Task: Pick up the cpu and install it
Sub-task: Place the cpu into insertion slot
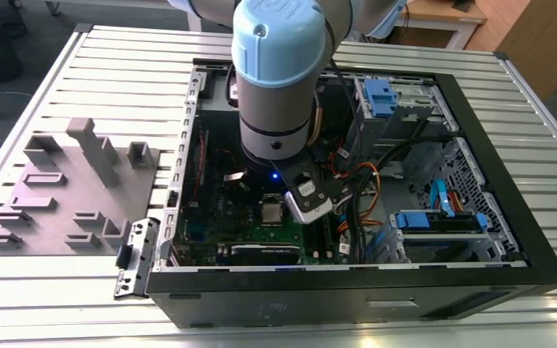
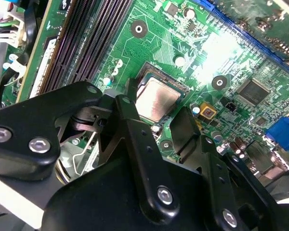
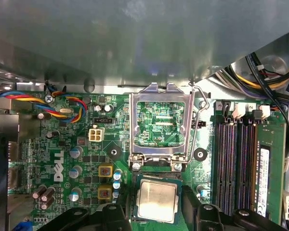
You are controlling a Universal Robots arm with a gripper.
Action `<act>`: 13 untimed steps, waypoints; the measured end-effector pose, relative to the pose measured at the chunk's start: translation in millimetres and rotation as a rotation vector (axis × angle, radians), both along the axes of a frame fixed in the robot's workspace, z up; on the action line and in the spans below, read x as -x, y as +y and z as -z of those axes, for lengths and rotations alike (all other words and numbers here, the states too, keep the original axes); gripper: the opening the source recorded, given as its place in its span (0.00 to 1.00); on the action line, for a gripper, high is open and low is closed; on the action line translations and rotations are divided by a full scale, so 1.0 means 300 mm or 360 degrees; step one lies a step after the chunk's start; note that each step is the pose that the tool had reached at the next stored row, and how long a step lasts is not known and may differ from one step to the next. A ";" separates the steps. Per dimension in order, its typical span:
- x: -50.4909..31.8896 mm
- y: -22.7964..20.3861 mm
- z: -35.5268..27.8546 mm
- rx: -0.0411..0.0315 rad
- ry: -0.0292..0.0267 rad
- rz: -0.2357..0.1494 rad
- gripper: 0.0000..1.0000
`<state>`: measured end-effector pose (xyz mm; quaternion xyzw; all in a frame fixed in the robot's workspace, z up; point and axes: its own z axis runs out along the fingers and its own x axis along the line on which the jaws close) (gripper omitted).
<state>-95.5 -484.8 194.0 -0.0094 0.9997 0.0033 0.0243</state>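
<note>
The cpu point(image 3: 157, 202) point(image 2: 156, 100), a small square chip with a pale metal top, lies flat in its socket on the green circuit board point(image 3: 86, 159). My gripper point(image 3: 156, 215) point(image 2: 158, 103) hangs just over it, open. One black finger point(image 2: 130, 103) is beside one edge of the cpu and the other black finger point(image 2: 188, 130) beside the opposite edge, with narrow gaps showing. The shiny socket frame point(image 3: 159, 91) is flipped back open beside the cpu, its wire lever point(image 3: 197, 120) raised. In the exterior view the cpu point(image 1: 273, 212) shows under the arm point(image 1: 278, 87), inside the case.
Black case walls point(image 1: 356, 290) ring the board. Memory slots point(image 3: 231, 159) run along one side of the socket and coloured wires point(image 3: 62, 103) lie on the other. Orange and black cables point(image 1: 365, 188) and blue drive brackets point(image 1: 380, 98) sit at the exterior view's right, a grey fixture block point(image 1: 75, 188) at its left.
</note>
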 end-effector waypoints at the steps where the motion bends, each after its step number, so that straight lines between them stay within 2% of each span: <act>1: 0.000 0.000 0.000 0.0000 -0.00001 0.0000 0.54; 6: -0.001 0.000 0.000 0.0000 -0.00009 -0.0001 0.53; 7: -0.001 0.000 0.000 0.0000 0.00001 -0.0001 0.47; 13: 0.000 0.000 0.000 0.0001 0.00000 -0.0001 0.47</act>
